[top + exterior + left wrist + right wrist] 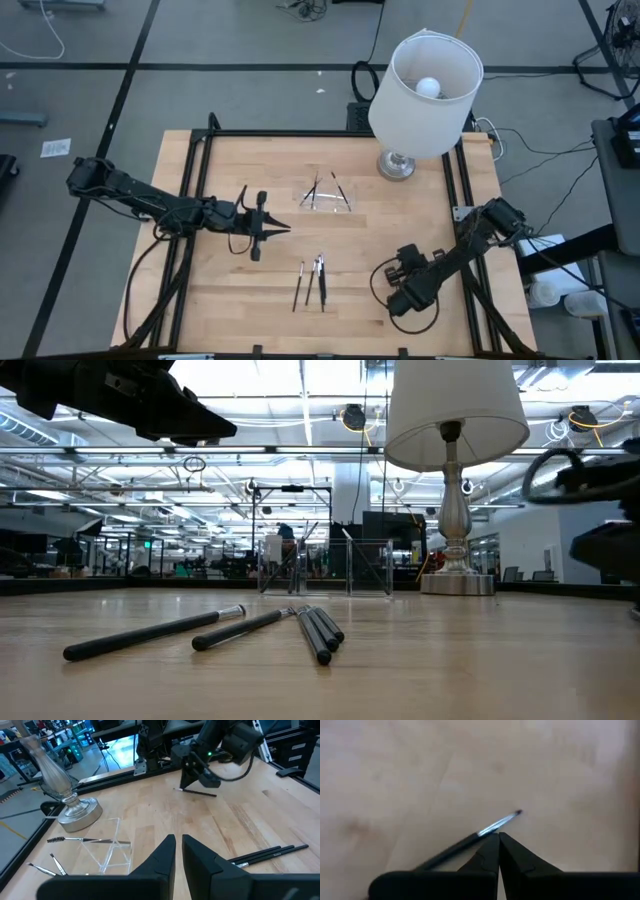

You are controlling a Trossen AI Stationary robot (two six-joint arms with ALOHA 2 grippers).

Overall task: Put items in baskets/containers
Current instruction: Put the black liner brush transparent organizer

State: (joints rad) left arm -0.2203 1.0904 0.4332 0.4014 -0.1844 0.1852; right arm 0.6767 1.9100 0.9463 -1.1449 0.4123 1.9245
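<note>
The right hand (498,836) sits low over the bench (250,300), near its right front corner, with its fingers pressed fully together. A thin dark brush (470,839) with a silvery collar is just off the wood at the fingertips; from the right wrist view it looks between them rather than beside them, so I judge it is held.

The left hand (268,229) hovers over the left-middle of the bench, nearly clenched, and I see nothing in it.

Five more sticks (312,283) lie close together on the bare wood near the front middle. The clear tray (330,197) stands towards the back, near the lamp (425,95), with a few thin tools already in or against it, among them a small spiral brush (75,839).

These sticks look light, stiff and smooth, and round enough to roll or skid away from a closing finger. Lying flat, they leave little to get under. The best hold is likely across the middle of the shaft, fingers straddling it square, not at the delicate bristle tip. The tray seems light too, and could slide if nudged
</note>
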